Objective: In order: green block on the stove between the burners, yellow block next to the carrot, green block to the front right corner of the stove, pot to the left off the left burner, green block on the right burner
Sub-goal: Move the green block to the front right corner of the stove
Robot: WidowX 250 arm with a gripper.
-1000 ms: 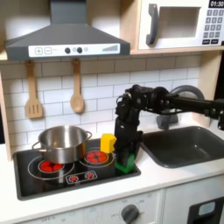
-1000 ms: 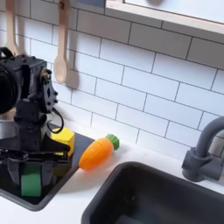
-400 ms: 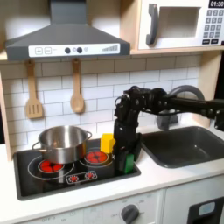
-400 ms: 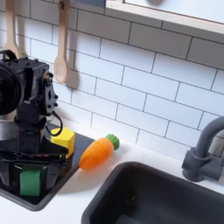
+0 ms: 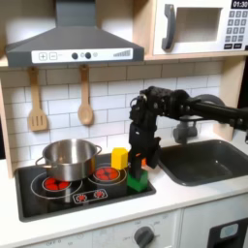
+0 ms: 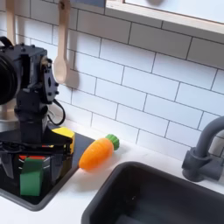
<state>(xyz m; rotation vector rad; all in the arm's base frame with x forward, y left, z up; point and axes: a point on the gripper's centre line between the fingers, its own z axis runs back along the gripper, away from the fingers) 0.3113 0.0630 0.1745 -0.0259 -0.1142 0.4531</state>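
Green block at the stove front right corner in the first exterior view. Gripper just above it, jaws spread, released. Yellow block at the stove's back edge beside carrot.

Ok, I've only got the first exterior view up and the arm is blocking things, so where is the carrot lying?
Observer: In the second exterior view the carrot lies on the white counter just off the stove, between it and the sink.
Operator: Which way does it point?
Observer: Its green tip points toward the tiled wall.
Operator: How close is the yellow block?
Observer: The yellow block sits at the stove's edge, close beside the carrot's orange end. I can't tell whether they touch.
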